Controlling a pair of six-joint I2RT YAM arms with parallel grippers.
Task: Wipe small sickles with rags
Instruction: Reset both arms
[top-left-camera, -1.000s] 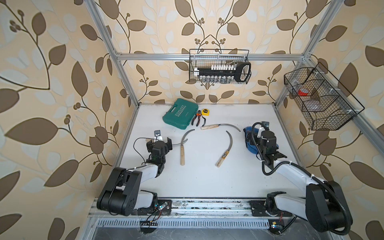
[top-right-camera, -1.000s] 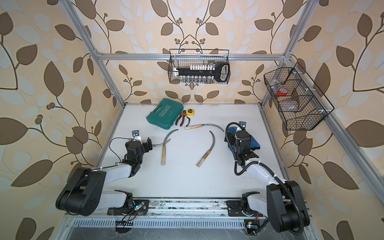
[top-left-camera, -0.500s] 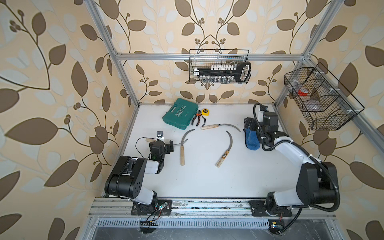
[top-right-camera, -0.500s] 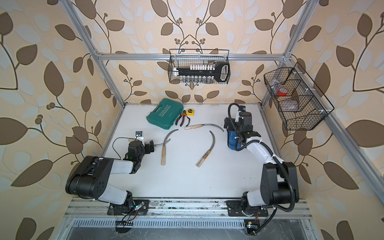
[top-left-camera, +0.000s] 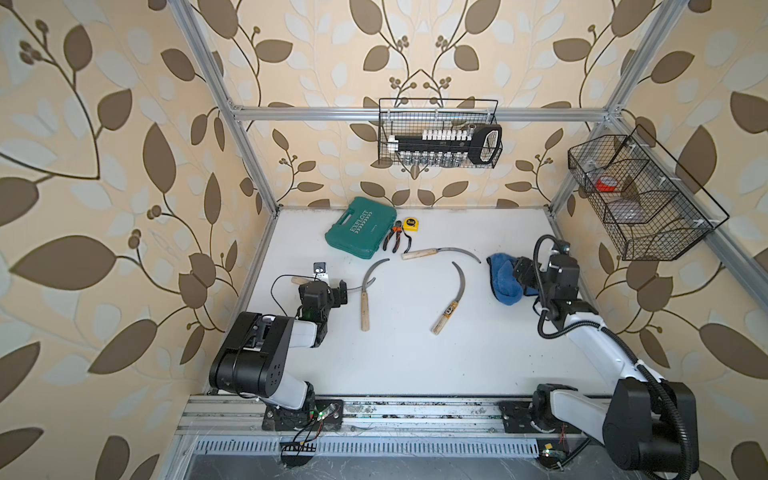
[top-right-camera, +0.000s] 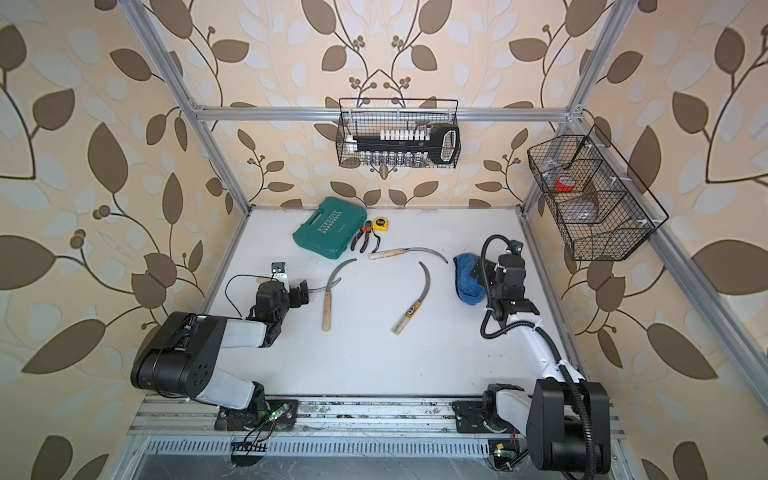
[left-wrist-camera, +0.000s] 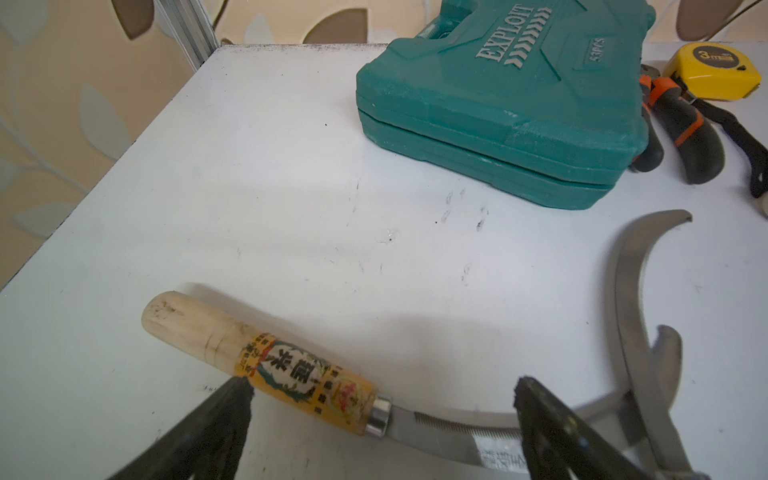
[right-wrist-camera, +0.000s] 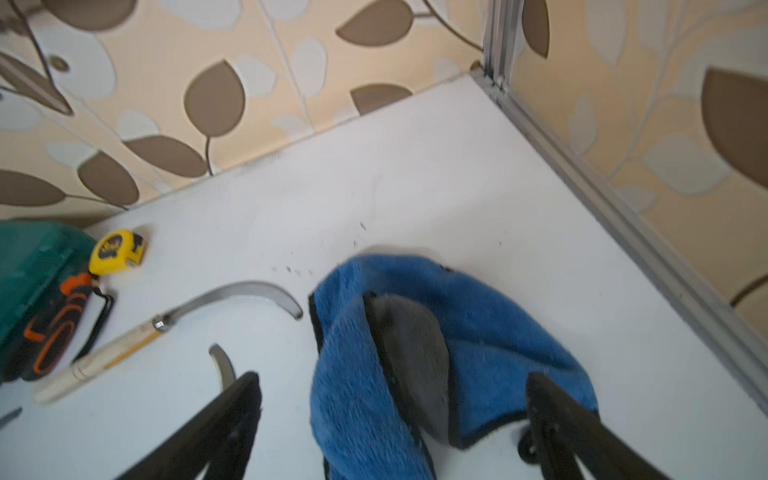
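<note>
The first sickle (left-wrist-camera: 291, 374) lies flat on the tabletop (top-left-camera: 415, 353) near the left wall. Its long axis runs crosswise, handle toward the wall, and its blade crosses that of the second sickle (top-left-camera: 365, 309), whose handle points toward the robot. The third sickle (top-left-camera: 419, 254) lies crosswise beside the pliers (top-left-camera: 395, 241). The fourth sickle (top-left-camera: 445, 316) is diagonal, handle nearward. The left tool (left-wrist-camera: 382, 384) gapes wide astride the first sickle, and the right tool (right-wrist-camera: 392, 378) gapes over the crumpled blue rag (right-wrist-camera: 498, 332).

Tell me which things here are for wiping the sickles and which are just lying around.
For the job: leftmost sickle, sickle beside it, middle sickle, far sickle, blue microfibre cloth.
Lying about: teal tool case, orange-handled pliers, yellow tape measure, back wire basket, side wire basket.
</note>
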